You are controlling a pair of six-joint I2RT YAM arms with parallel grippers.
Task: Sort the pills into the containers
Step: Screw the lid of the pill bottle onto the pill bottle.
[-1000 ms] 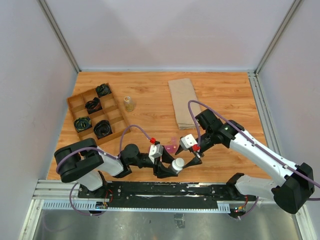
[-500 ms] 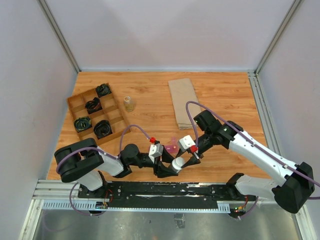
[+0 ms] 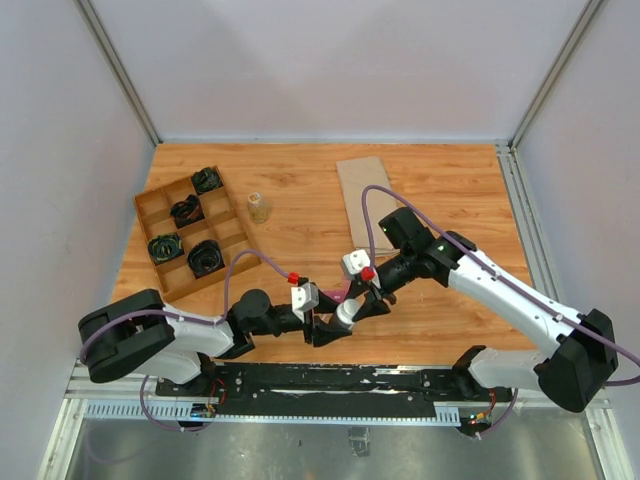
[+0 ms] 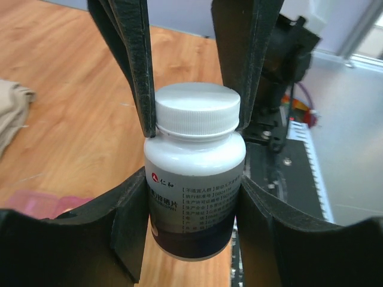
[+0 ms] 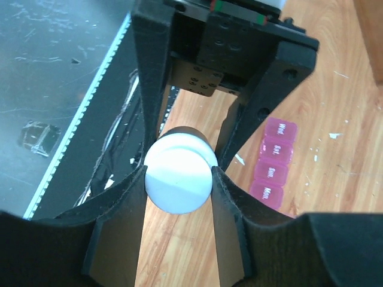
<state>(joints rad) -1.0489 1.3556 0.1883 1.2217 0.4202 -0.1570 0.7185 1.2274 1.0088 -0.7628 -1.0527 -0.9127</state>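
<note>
from above, the left gripper (image 3: 332, 326) clamps a white pill bottle (image 3: 346, 312) near the bench's (image 3: 450, 180) front edge, with the pink containers (image 3: 341, 294) just behind it, mostly hidden by both grippers, and a wooden tray (image 3: 150, 197), small clear bottle (image 3: 259, 207) and folded brown cloth (image 3: 365, 195) well apart. the left wrist view shows the right gripper (image 4: 194, 66) closed on the cap (image 4: 197, 109). in the right wrist view the containers lie flat just beside the bottle.
</note>
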